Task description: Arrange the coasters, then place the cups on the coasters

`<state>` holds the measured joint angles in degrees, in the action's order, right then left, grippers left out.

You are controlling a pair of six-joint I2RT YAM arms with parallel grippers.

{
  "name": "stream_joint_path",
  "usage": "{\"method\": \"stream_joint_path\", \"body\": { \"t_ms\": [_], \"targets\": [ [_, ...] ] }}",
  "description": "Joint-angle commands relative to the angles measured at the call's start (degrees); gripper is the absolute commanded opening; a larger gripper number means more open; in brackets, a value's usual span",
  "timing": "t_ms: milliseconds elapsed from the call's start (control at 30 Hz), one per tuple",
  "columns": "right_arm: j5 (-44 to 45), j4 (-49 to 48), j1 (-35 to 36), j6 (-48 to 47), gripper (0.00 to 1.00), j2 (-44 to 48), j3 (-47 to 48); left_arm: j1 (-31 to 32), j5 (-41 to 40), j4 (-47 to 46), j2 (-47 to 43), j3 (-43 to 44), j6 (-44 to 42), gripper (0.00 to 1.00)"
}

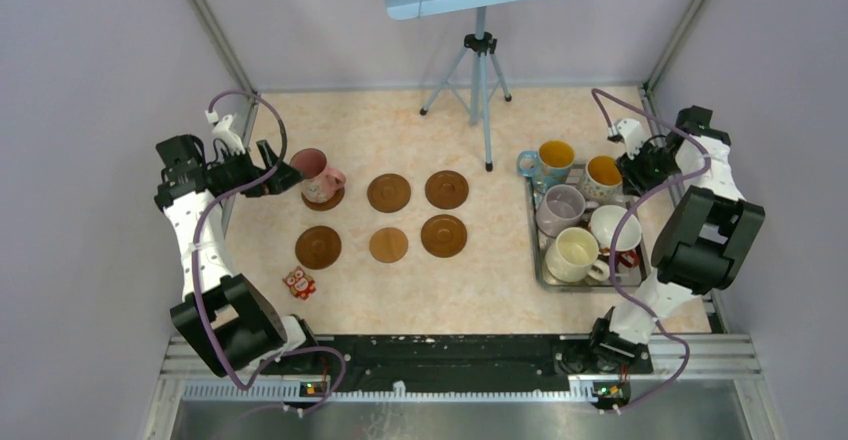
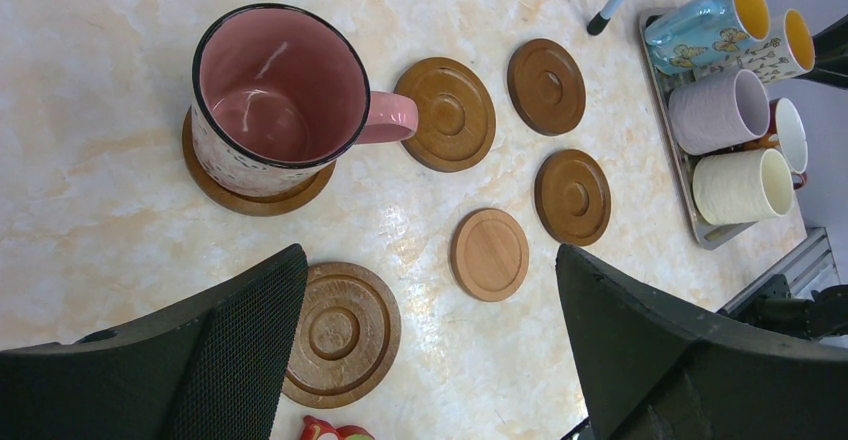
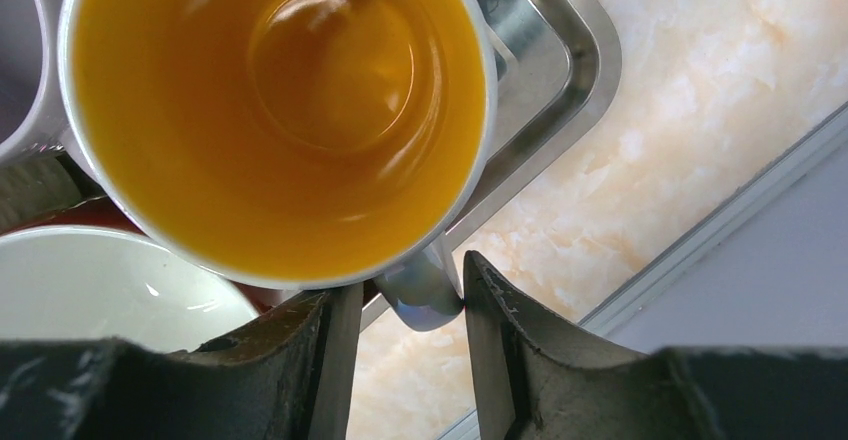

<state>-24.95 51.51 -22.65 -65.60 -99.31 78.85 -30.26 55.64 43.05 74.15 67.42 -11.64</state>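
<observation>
A pink cup [image 1: 313, 172] [image 2: 275, 100] stands on the back-left coaster [image 1: 325, 201]. Five more coasters lie bare in two rows, among them a lighter coaster [image 1: 388, 244] [image 2: 489, 254] in the front middle. My left gripper [image 1: 280, 170] [image 2: 430, 255] hangs open just left of the pink cup, holding nothing. On the steel tray [image 1: 540, 260], the white-patterned cup [image 1: 603, 175] [image 3: 280, 110] has its handle [image 3: 420, 295] between the fingers of my right gripper [image 1: 630, 172] [image 3: 405, 285]. The right finger touches the handle and a gap shows at the left one.
The tray also carries a blue cup [image 1: 548, 160], a lavender cup [image 1: 560, 208], a red cup [image 1: 612, 228] and a cream cup [image 1: 572, 255], packed close. A red owl figure [image 1: 298, 282] sits front left. A tripod [image 1: 480, 70] stands at the back.
</observation>
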Motion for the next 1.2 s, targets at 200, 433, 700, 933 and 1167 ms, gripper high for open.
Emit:
{"method": "stream_joint_path", "body": {
  "t_ms": [200,433,700,933,1167],
  "targets": [
    [-5.3,3.2,-0.1,-1.5,0.41,-1.8,1.8,0.2,1.0,-2.1,-1.2,-0.6,0.6,0.99],
    [-9.5,3.1,-0.1,-1.3,0.36,-3.1,1.5,0.2,0.7,-2.2,-1.4,-0.8,0.7,0.99],
    [-10.3,-1.4,-0.6,3.9,0.01,-3.4,2.5,0.2,0.3,-2.2,-1.3,-0.8,0.7,0.99],
    [-9.6,-14.2,-0.9,9.5,0.0,2.7,-4.1,0.2,0.1,-2.2,-1.2,-0.8,0.4,0.99],
    [-7.9,-22.2,-1.3,12.2,0.0,7.4,-6.9,0.3,0.0,-2.1,-1.0,-0.8,0.3,0.99]
  ]
}}
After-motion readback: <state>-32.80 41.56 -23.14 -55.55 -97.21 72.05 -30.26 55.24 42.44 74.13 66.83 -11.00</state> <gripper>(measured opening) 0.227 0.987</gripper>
